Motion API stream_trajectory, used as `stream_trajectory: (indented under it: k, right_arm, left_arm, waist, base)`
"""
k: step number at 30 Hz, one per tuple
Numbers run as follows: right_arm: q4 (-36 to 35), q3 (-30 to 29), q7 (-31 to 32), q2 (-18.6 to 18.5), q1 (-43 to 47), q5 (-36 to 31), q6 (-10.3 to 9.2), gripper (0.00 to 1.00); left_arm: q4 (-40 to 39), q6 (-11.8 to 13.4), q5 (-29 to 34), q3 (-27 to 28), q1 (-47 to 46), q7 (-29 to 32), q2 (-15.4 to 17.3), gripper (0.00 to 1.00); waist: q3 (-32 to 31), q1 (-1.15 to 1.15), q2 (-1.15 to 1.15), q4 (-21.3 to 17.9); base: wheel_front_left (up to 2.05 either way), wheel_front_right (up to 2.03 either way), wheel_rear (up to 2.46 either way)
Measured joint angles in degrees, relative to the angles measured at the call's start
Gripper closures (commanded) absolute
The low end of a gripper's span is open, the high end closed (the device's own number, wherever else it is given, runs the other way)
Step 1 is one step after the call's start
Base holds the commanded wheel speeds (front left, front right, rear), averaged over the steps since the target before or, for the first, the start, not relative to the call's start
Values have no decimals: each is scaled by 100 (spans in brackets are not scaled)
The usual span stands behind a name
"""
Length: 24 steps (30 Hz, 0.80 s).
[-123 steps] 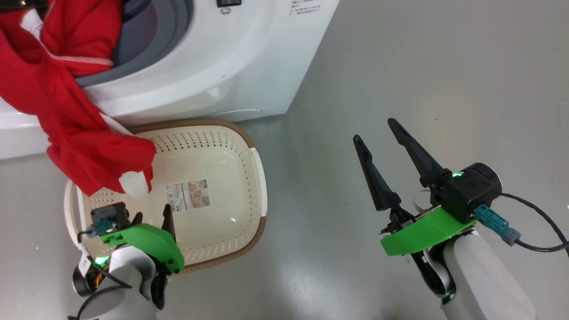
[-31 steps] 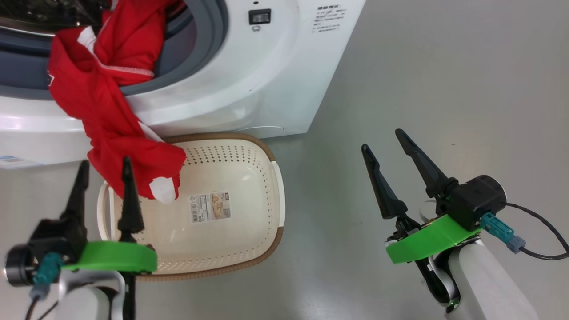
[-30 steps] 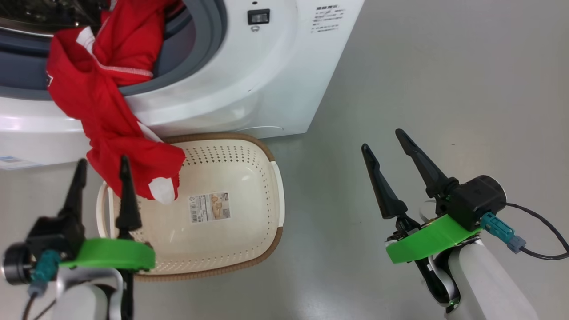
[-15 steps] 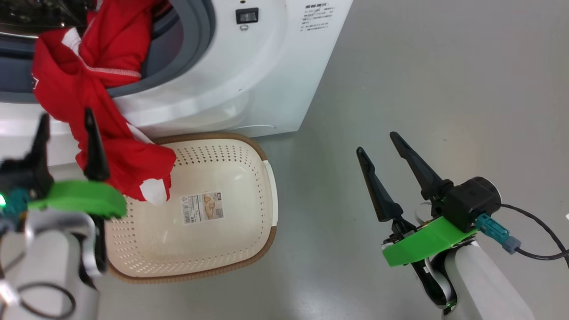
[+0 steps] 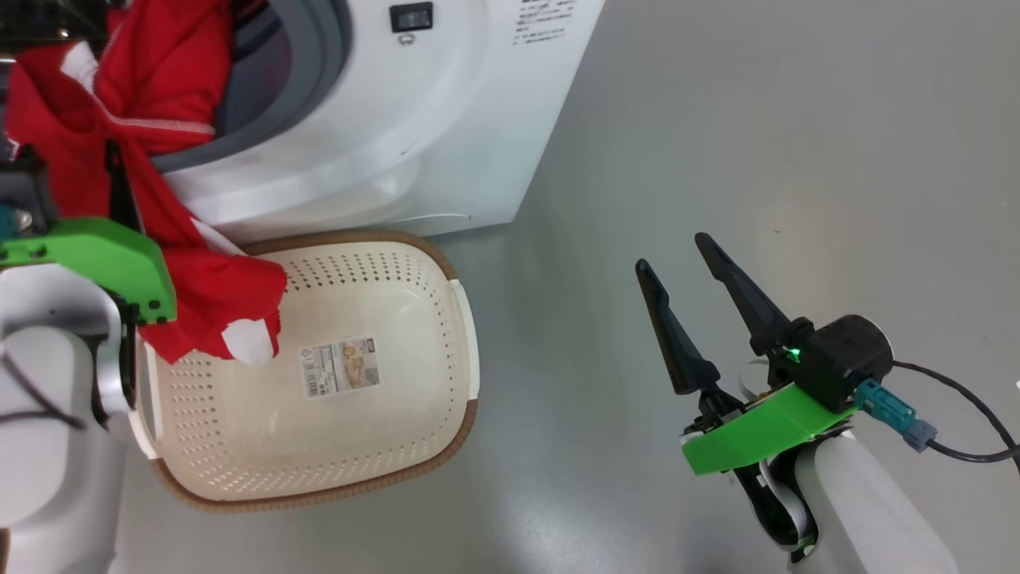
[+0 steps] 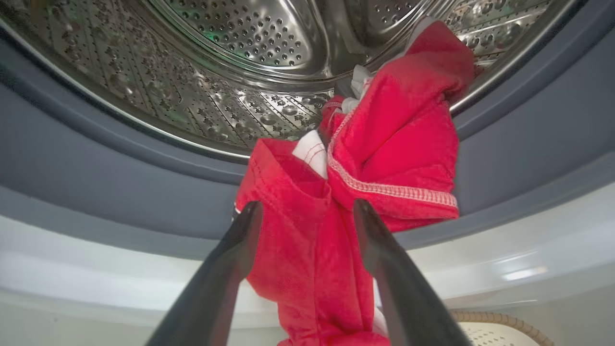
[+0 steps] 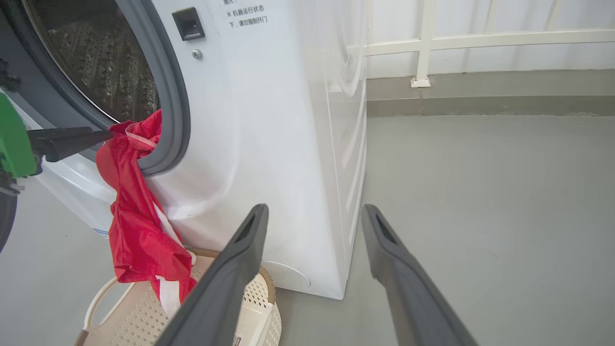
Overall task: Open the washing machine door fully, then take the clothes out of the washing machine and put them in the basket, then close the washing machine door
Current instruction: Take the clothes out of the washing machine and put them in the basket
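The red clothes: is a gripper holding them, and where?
Nothing is held. The left gripper is open around the clothes; the right gripper is open and empty.

Light: bright, even, white, coming from overhead
Floor [image 5: 797, 159]: broad pale glare patches in the head view, shadows faint and soft-edged
Washer [image 5: 382, 119]: glossy front, streaked with white highlights
Drum [image 6: 250, 43]: sharp glints on the steel, a faint green tint at upper left
Clothes [image 6: 403, 144]: saturated red, stitching crisp
Focus: left gripper [image 6: 307, 204] and right gripper [image 7: 314, 206] go soft toward the wrist views' bottom edges
Blur: left arm [image 5: 48, 414] slightly smeared at the head view's edge
Distortion: wide-angle bowing in both wrist views, strongest at the edges
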Motion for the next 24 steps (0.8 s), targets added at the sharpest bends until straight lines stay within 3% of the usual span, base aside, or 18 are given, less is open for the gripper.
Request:
stream_trajectory:
  k: [8, 24]
  right_arm:
    - [-32, 12, 0, 0, -42, 51, 0, 0]
    - [-30, 138, 0, 1, -231, 202, 0, 0]
  left_arm:
    - [277, 53, 103, -83, -326, 715, 226, 0]
    - [568, 94, 204, -231, -553, 1194, 572, 0]
  waist:
    - [102, 0, 0, -105]
    - [283, 0, 0, -327]
  base:
    - [0, 0, 0]
    - [0, 0, 0]
